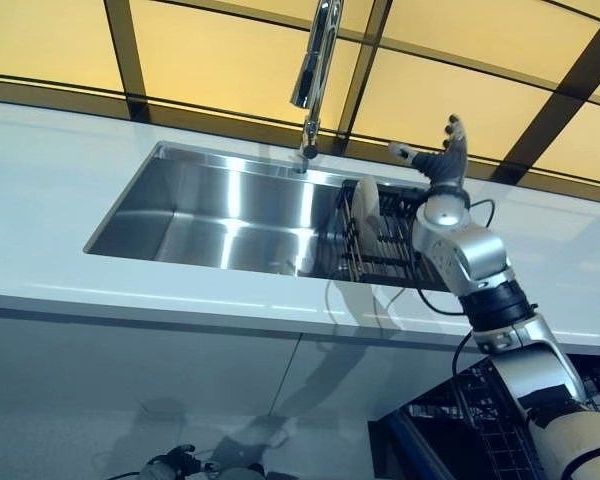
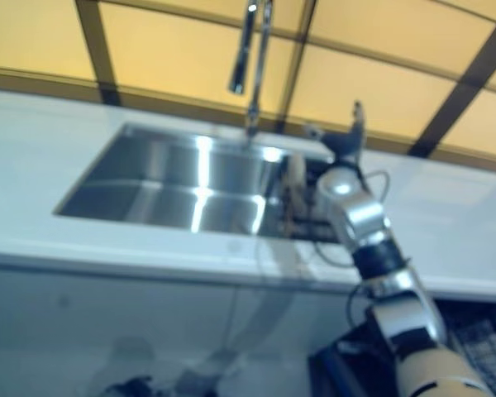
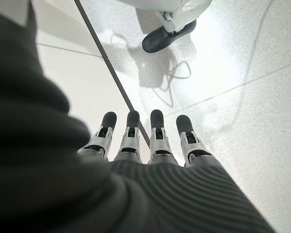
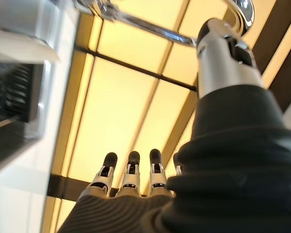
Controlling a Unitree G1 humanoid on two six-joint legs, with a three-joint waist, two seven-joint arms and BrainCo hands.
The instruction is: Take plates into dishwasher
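A pale plate [image 1: 366, 212] stands on edge in a black wire rack [image 1: 390, 245] at the right end of the steel sink [image 1: 220, 215]. My right hand [image 1: 442, 160] is raised above the rack's far right corner, fingers straight and spread, thumb out toward the tap, holding nothing. It is a little right of and behind the plate, not touching it. Its own wrist view shows straight fingers [image 4: 130, 172] against the yellow wall panels. My left hand [image 3: 145, 141] hangs low by the floor, fingers straight and empty. The dishwasher's dark wire basket [image 1: 480, 410] shows at lower right.
A tall chrome tap [image 1: 315, 70] rises behind the sink, just left of my right hand. White worktop [image 1: 50, 190] surrounds the sink, with white cabinet fronts below. Yellow panels with dark frames form the back wall.
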